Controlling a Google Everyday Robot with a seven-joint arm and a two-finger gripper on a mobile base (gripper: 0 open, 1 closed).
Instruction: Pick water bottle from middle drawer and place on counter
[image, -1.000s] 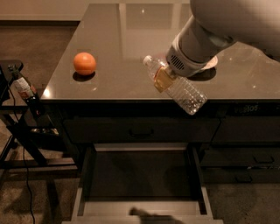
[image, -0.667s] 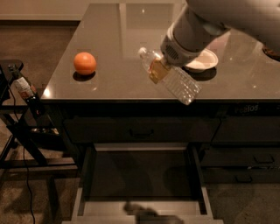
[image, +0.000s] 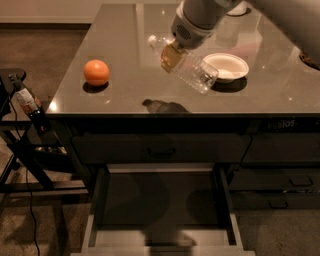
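Since a moment ago, the arm (image: 200, 17) has carried the water bottle (image: 192, 70) up and farther back over the counter (image: 125, 45). The white bowl (image: 226, 66), which the arm hid before, now shows in full.

The gripper (image: 171, 56) hangs over the middle of the counter. Its fingers are closed tight on the water bottle, close to the neck end. The bottle is up in the air and does not touch the counter. Its dark shadow (image: 162, 106) lies apart from it, near the front edge of the counter.

The bottle is small and see-through, with bumpy ribbed sides that catch the light. It is tilted. Its pale cap points up and to the left, and its flat bottom points down and to the right, just in front of the bowl's left rim. The part inside the gripper looks yellowish.

A round orange (image: 96, 72) sits on the left side of the counter, well apart from the bottle. The counter top is shiny and brown-grey.

Below, the middle drawer (image: 160, 200) is pulled open. It has a dark floor and lighter grey walls.

On the far left is a black stand (image: 20, 150) with a dark bottle (image: 27, 102) with a red and white label on it.
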